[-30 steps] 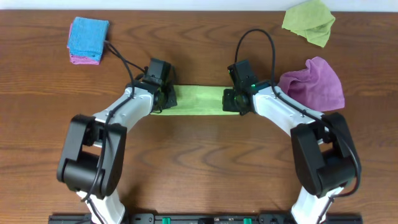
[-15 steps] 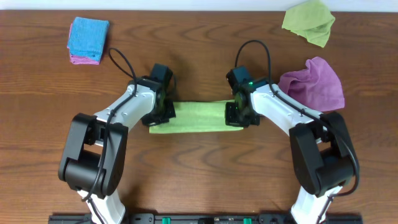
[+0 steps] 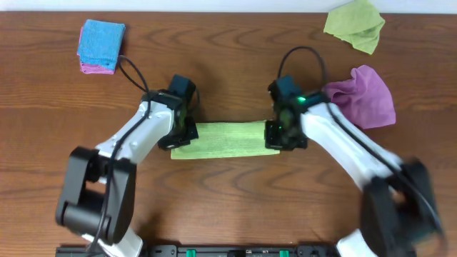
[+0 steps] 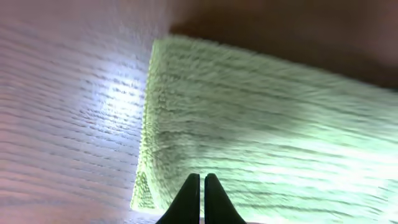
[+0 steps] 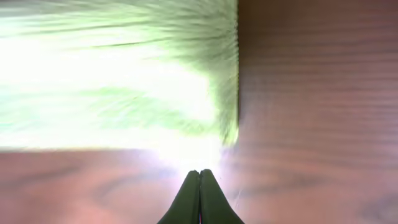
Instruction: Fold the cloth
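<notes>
The green cloth (image 3: 221, 139) lies as a long flat folded strip in the middle of the wooden table. My left gripper (image 3: 180, 132) is at its left end and my right gripper (image 3: 282, 134) is at its right end. In the left wrist view the shut fingers (image 4: 202, 177) sit over the cloth (image 4: 261, 124) near its front left corner. In the right wrist view the shut fingers (image 5: 199, 172) are raised just in front of the front right corner of the cloth (image 5: 124, 74). Both views are blurred by motion.
A folded blue cloth on a pink one (image 3: 100, 44) lies at the back left. A crumpled light green cloth (image 3: 355, 25) lies at the back right. A purple cloth (image 3: 360, 96) is heaped just right of my right arm.
Both grippers have moved toward the table's front, and the green cloth has moved with them. More of the strip's length now shows between the grippers.
</notes>
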Robot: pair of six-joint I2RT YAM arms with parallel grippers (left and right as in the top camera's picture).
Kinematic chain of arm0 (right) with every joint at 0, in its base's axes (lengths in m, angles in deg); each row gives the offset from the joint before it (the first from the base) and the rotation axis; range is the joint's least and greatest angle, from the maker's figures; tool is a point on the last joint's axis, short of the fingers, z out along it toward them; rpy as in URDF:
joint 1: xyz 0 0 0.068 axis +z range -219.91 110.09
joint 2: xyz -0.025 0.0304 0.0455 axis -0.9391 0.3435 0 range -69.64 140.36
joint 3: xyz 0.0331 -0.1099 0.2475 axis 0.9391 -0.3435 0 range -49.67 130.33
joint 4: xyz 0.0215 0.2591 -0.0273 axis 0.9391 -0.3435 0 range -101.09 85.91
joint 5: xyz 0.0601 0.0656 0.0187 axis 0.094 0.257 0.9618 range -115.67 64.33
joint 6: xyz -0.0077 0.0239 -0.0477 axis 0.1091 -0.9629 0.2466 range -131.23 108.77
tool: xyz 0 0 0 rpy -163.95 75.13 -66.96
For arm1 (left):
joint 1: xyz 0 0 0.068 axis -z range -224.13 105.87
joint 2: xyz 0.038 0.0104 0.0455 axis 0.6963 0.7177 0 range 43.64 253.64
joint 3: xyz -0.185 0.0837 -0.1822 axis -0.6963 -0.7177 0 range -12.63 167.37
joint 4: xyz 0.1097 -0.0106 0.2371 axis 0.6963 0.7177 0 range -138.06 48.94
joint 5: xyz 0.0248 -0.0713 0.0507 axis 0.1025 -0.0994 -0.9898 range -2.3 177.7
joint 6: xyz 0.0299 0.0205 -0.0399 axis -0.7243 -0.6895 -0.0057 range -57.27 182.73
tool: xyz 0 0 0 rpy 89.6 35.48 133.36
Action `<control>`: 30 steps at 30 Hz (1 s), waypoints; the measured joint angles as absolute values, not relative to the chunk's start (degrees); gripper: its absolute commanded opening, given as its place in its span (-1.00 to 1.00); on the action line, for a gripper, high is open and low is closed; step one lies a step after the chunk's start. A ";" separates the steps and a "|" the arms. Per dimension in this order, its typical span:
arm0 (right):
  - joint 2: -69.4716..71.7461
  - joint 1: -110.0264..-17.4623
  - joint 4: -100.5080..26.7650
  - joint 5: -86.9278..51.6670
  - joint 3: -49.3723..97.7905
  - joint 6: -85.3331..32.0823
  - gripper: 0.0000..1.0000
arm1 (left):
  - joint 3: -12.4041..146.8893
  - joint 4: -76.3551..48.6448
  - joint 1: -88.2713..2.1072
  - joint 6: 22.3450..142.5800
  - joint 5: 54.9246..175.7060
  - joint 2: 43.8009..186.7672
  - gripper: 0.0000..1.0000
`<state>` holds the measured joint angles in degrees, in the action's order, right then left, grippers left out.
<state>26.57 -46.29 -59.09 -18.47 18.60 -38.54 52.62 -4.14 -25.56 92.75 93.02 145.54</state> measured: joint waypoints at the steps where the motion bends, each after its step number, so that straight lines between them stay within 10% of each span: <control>1: 23.03 -46.31 -59.29 -18.23 18.62 -37.86 -0.97 | 52.62 -4.69 -25.54 92.75 93.00 144.69 -0.89; 10: 4.08 -51.27 -58.11 -15.15 18.80 -32.48 -0.33 | 52.62 -7.22 -25.48 92.77 91.29 143.71 -0.88; 16: 7.14 -60.24 -50.46 -4.05 12.81 -29.79 0.79 | 52.38 -8.36 -25.48 92.77 88.28 143.71 -0.88; 30: 20.21 -68.52 -38.52 15.45 0.83 -25.60 0.99 | 42.30 -18.52 -25.45 93.97 88.67 143.71 -0.88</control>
